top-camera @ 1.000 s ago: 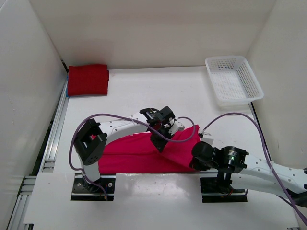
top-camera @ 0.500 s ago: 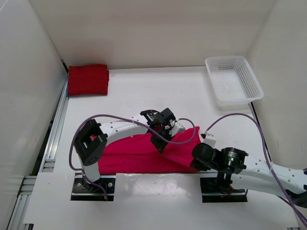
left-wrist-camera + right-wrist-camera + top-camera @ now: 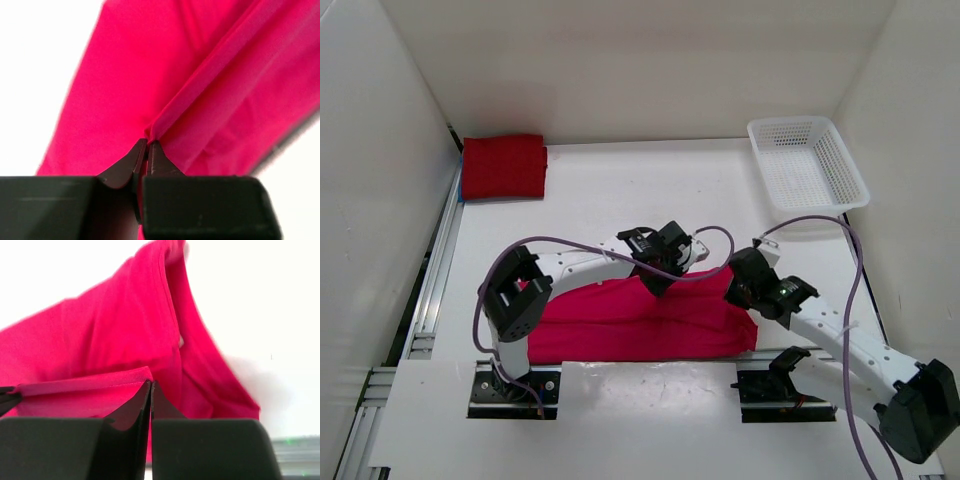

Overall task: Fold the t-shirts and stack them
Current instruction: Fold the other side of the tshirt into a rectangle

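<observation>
Top external view: on the white table, the pink shirt lies spread along the near edge, half folded, while the red shirt sits folded in the far left corner. The left gripper and right gripper each pinch a ridge of the pink shirt short of its far edge, likely to draw it over.

Each arm is built of white links with black joint housings. A purple cable loops off the left arm and another off the right arm. Black base plates sit at the near edge of the worktop. The left fingers and right fingers are black wedges tapering to thin tips.
</observation>
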{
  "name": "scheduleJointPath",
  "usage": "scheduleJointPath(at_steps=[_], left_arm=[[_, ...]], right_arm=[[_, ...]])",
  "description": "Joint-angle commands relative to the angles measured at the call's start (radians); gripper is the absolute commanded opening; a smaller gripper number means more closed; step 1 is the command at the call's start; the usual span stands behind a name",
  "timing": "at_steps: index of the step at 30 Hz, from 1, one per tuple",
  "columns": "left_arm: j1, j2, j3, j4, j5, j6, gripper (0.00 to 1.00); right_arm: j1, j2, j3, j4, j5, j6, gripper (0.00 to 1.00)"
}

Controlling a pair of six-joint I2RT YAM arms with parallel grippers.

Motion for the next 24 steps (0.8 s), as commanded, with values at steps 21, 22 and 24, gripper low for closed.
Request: scheduleJointPath(at_steps=[21,22,24], left_arm=[[0.013,0.019,0.097,-0.106,-0.194,0.010,0.62],[0.024,-0.003,0.097,-0.143,-0.206,0.010,0.65],[0.087,-0.084,0.048,-0.166,-0.232,0.010,0.67]], right_arm=[[-0.199,0.287,0.198,0.081,-0.105,-0.279,0.41],[-0.215,0.287,0.208,0.081,-0.105,-0.279,0.47],[-0.238,0.298,0.230,0.081,-0.122,-0.288,0.49]])
